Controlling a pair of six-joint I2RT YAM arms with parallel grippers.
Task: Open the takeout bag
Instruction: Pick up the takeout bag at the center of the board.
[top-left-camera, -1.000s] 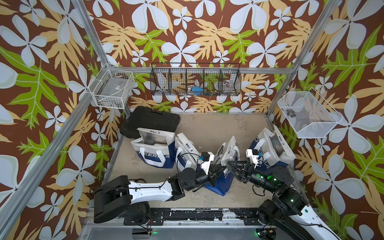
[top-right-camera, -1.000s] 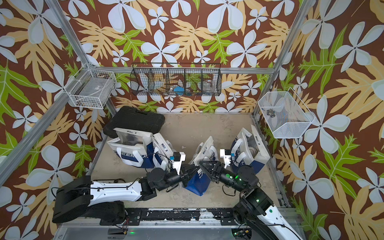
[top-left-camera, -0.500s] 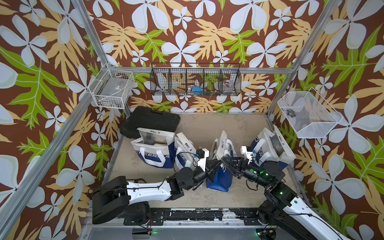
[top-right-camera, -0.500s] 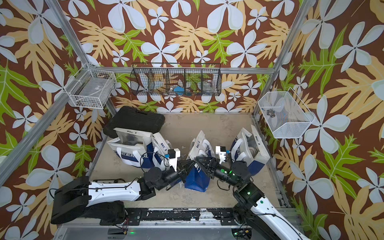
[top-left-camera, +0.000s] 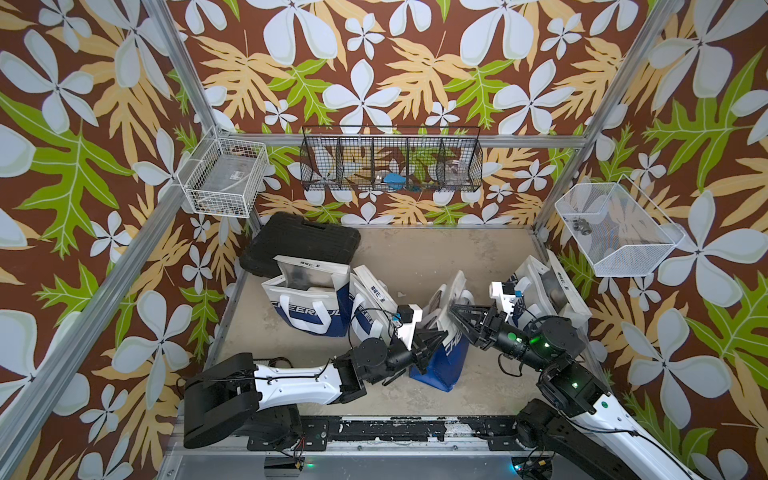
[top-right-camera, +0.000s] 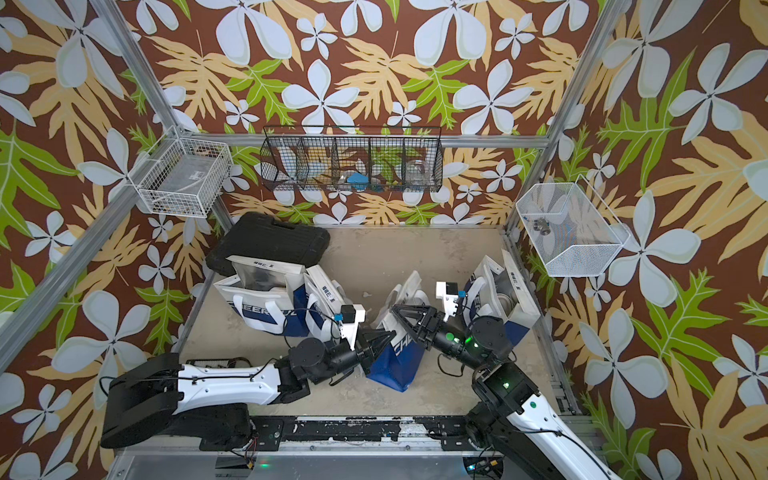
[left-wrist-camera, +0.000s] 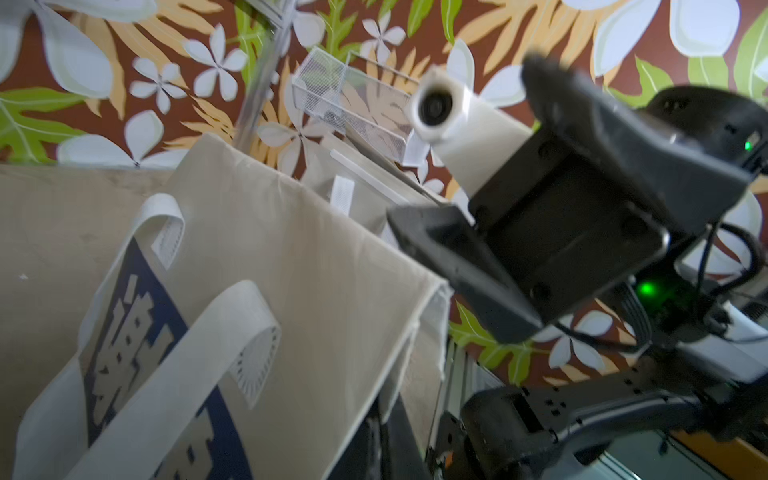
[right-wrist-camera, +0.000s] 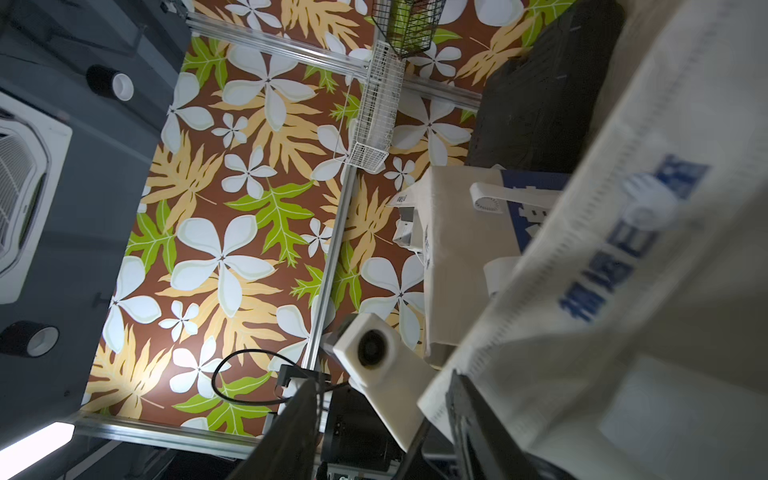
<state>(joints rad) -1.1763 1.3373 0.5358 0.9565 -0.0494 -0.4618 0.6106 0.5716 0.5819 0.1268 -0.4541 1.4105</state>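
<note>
The takeout bag (top-left-camera: 440, 357) (top-right-camera: 397, 359), blue with white flaps and handles, stands tilted at the middle front of the floor. My left gripper (top-left-camera: 432, 337) (top-right-camera: 379, 338) is shut on the bag's near side edge; in the left wrist view the white panel (left-wrist-camera: 291, 270) runs down into the closed jaws (left-wrist-camera: 382, 440). My right gripper (top-left-camera: 455, 312) (top-right-camera: 400, 312) is open at the bag's top. In the right wrist view its jaws (right-wrist-camera: 380, 419) stand apart, one of the fingers (right-wrist-camera: 469, 419) against the printed white flap (right-wrist-camera: 623, 291).
Two more blue-and-white bags (top-left-camera: 309, 301) (top-left-camera: 370, 299) stand at the left in front of a black case (top-left-camera: 303, 241). Another bag (top-left-camera: 548, 286) leans at the right wall. Wire baskets (top-left-camera: 224, 178) (top-left-camera: 390, 164) (top-left-camera: 615, 232) hang on the walls.
My right gripper has moved left to the bag's top flaps, and its jaws narrowed and then widened again. The left gripper has stayed shut on the bag.
</note>
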